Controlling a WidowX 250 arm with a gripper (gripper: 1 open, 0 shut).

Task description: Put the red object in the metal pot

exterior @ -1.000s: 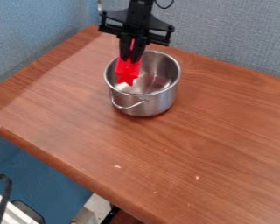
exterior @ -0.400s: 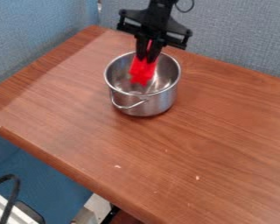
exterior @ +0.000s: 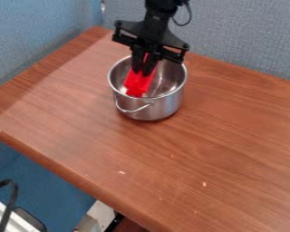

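You are holding the gripper [exterior: 145, 62] above the pot [exterior: 148, 88] in the upper middle of the frame, with the arm [exterior: 163, 11] coming down from the top edge. Your jaws are clenched on the upper end of the red block [exterior: 138, 84], and the block is hanging tilted, its lower end leaning toward the left of the frame. That lower end is showing inside the pot's round opening, in front of the inner wall; whether it is touching the pot, you cannot tell. The pot is standing upright on the brown table [exterior: 172, 172], its thin handle [exterior: 134, 106] drooping across the side that faces the camera. Blue-gray panels [exterior: 250, 36] are rising behind the table and along the left of the frame. At the lower left, a black cable [exterior: 7, 204] is curving beside a pale object [exterior: 17, 222].
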